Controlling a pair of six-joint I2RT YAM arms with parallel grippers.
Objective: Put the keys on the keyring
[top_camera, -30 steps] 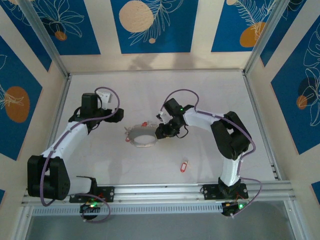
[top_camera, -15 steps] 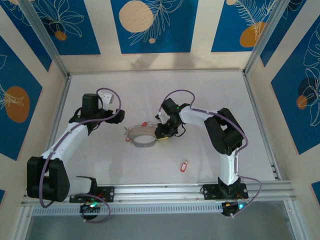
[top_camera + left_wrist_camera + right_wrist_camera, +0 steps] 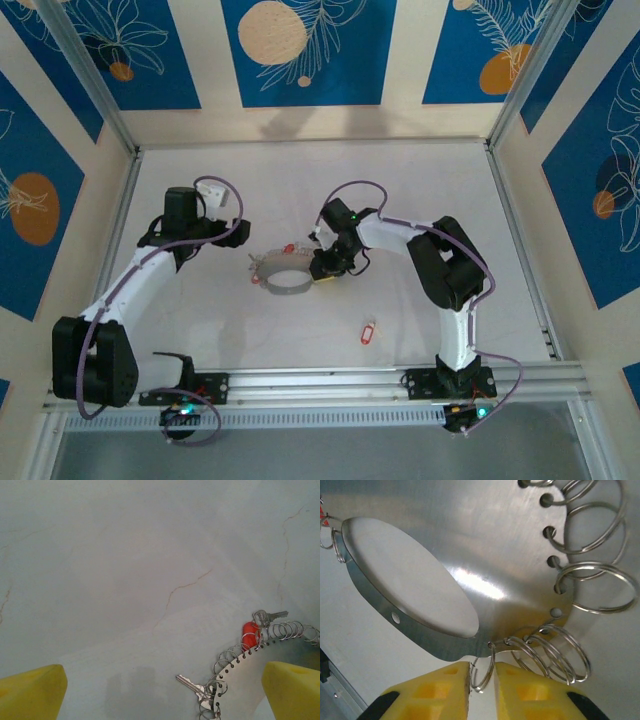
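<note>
**A:** Two questions: how much room is there on the table (image 3: 420,200), and how will the keyring (image 3: 287,291) handle?

**B:** There's plenty of bare table all round the keyring, and the walls stand well away from it. It looks like a thin, stiff metal band, light and slick. It would likely skate if nudged, so I'd pinch its edge.

**A:** The pincers?

**B:** The left gripper (image 3: 162,692) hangs wide open near the keyring's left side, holding nothing. The right gripper (image 3: 481,680) is at its right rim, pads nearly together around one small wire loop (image 3: 492,665). I can't tell whether they truly bite it.

**A:** The keys (image 3: 193,685)?

**B:** Tiny and light. Two hang on the keyring's left side. A red-tagged loose key (image 3: 368,331) lies near, toward the arm bases. Springy loops may slip.
</note>
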